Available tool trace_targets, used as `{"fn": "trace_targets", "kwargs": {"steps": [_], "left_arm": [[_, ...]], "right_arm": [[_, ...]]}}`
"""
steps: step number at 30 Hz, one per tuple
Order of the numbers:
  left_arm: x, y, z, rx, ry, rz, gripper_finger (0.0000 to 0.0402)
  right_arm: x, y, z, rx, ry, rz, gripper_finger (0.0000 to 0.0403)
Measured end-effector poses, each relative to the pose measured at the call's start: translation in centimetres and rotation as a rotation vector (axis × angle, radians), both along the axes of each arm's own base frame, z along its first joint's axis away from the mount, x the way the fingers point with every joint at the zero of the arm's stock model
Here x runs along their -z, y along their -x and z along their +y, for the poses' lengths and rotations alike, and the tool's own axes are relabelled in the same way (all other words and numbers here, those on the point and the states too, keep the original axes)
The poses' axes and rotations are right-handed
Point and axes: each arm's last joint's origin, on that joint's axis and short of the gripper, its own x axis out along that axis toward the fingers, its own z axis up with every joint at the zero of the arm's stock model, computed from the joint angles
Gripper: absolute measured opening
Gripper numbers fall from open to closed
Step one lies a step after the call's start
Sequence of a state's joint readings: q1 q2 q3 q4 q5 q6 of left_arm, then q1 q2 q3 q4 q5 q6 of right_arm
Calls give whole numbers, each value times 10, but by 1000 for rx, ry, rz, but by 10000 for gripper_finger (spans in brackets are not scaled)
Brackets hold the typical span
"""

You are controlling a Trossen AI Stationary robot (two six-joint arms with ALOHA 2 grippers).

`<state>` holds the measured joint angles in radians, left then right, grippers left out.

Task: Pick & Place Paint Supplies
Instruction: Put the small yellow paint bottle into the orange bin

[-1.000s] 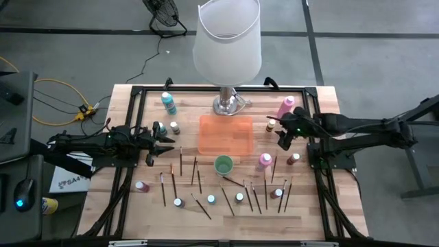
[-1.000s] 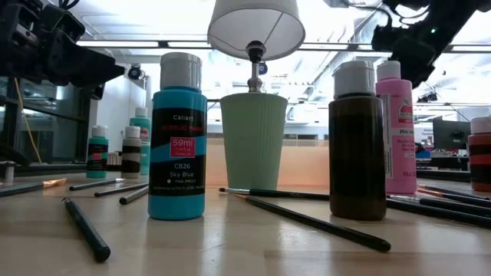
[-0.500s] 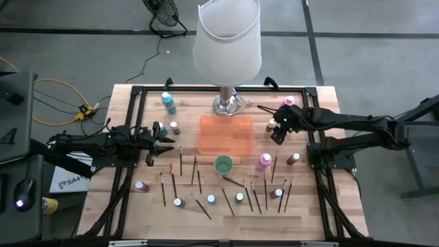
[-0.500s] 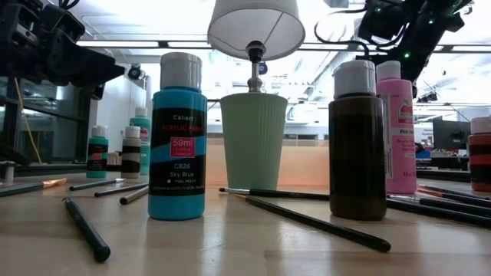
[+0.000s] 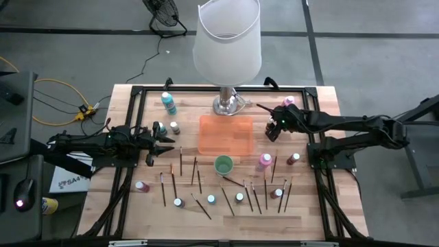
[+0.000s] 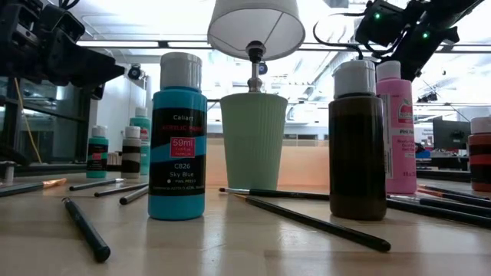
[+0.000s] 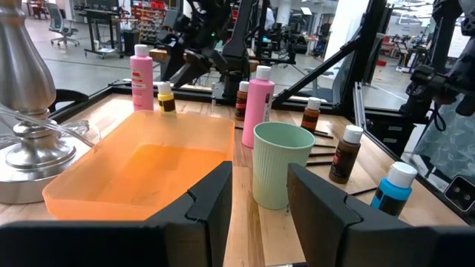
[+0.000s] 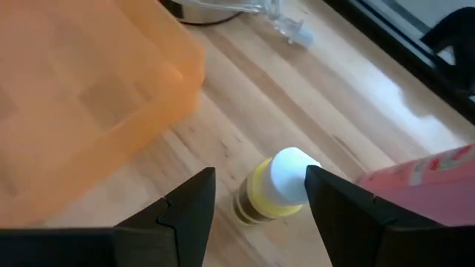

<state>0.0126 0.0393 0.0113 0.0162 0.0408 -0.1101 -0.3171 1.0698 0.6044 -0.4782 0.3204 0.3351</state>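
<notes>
1. Small yellow-labelled paint bottle [image 8: 276, 187], white cap, stands upright on the wooden table [image 5: 137, 206] just right of the orange tray [image 5: 225, 134], beside a pink bottle [image 5: 285, 106].
2. Right gripper [image 8: 260, 194] poised above this bottle, jaws spread either side of the cap, holding nothing.
3. Left gripper [image 7: 258, 194] at table's left, jaws parted, empty, facing a green cup [image 7: 283, 165].

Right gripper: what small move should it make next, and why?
Probably lower straight down. The right gripper is open and hangs above the small yellow bottle, whose white cap shows between its fingers, beside the orange tray. Nothing is gripped yet.
</notes>
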Motion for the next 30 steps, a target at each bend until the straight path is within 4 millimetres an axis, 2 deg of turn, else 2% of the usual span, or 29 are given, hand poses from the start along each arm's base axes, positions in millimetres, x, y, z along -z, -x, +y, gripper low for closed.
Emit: {"fn": "trace_targets", "kwargs": {"steps": [18,26,30], "left_arm": [[0,0,0,0,0,0,126],[0,0,0,0,0,1,126],[0,0,0,0,0,0,126]], "right_arm": [[-4,-4,10,-41,-12,-57,205],[-12,1,11,-35,10,-99,205],[-15,13,13,40,28,-74,205]]}}
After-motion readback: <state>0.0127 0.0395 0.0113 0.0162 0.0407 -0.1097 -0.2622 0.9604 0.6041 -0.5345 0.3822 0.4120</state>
